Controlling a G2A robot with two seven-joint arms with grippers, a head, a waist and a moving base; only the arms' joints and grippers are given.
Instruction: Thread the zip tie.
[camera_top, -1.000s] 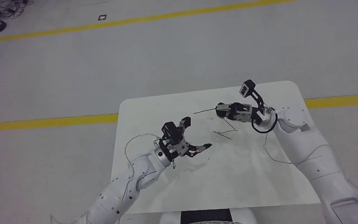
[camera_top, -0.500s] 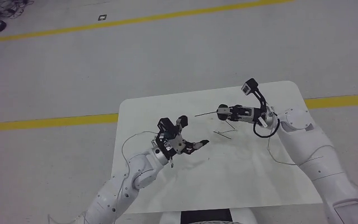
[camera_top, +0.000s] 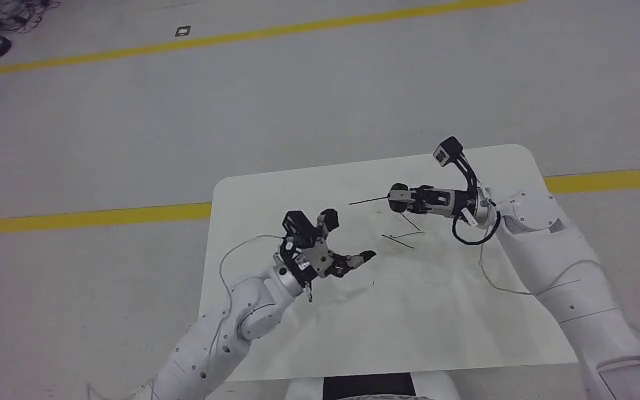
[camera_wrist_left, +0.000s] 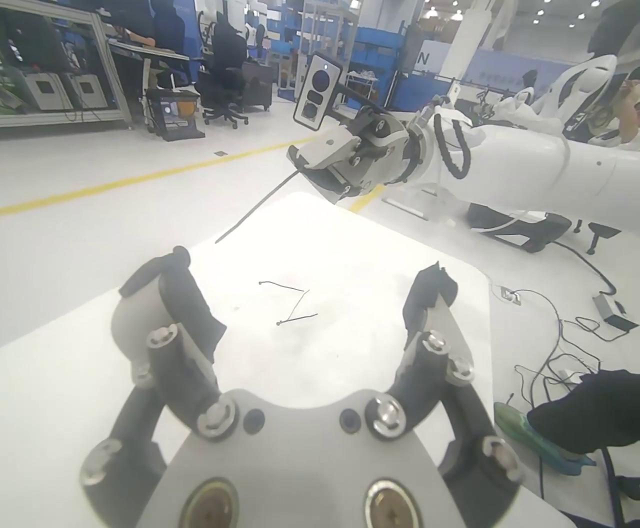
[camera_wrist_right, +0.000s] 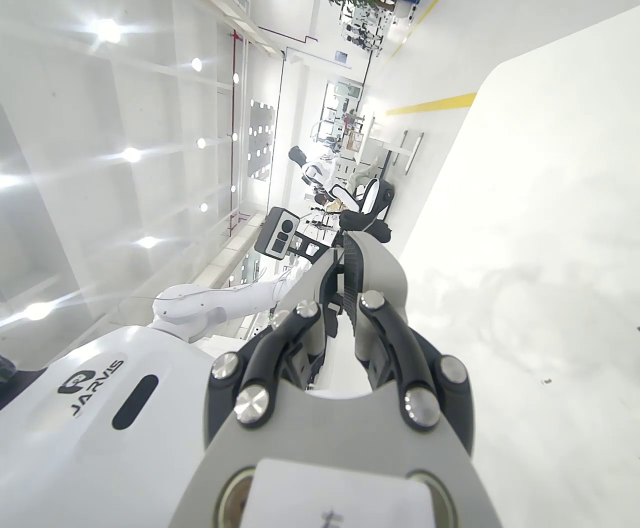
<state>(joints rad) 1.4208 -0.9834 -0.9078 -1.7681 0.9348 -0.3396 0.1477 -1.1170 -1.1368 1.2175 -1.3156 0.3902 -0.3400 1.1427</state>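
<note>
Right gripper (camera_wrist_left: 302, 167) pinched tight on a zip tie (camera_wrist_left: 255, 207) above the table (camera_wrist_left: 350, 240); left gripper (camera_wrist_left: 305, 270) gapes wide, holding nothing, loose ties (camera_wrist_left: 292, 305) lying between them.

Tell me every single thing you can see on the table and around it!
table: one, white, standing on a grey floor.
held zip tie: one, black, sticking out of the right gripper, above the table.
loose zip ties: two or three, hard to count, black, lying mid-table.
floor lines: two, yellow, one beyond the table, one passing behind it.
left gripper: one, black fingers, open, above the table's left side.
right gripper: one, shut on the held zip tie, above the table's far right part.
</note>
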